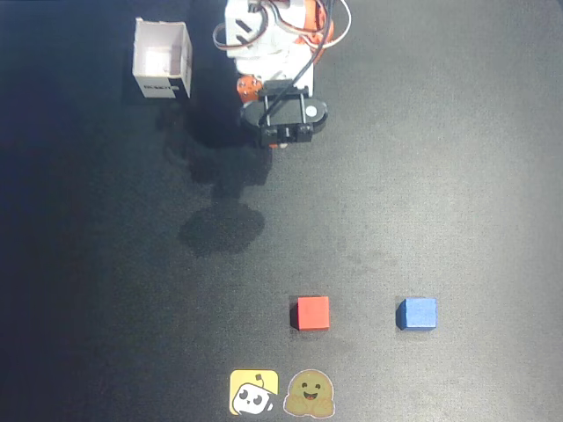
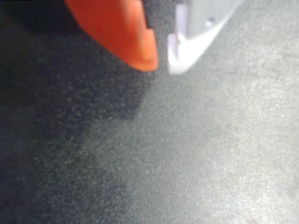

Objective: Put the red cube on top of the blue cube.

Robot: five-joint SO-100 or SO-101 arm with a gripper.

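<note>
Near the top of the overhead view, the pincer [image 1: 280,141] sits folded by the arm's base, holding nothing.
In the wrist view its orange and white tips nearly meet over bare dark surface [image 2: 196,154]. The red cube [image 1: 312,312] lies well away, beside the blue cube [image 1: 416,314] but apart from it. To begin well, I judge, spread the jaws wide, reach out above the red cube, and descend square to its faces.
</note>
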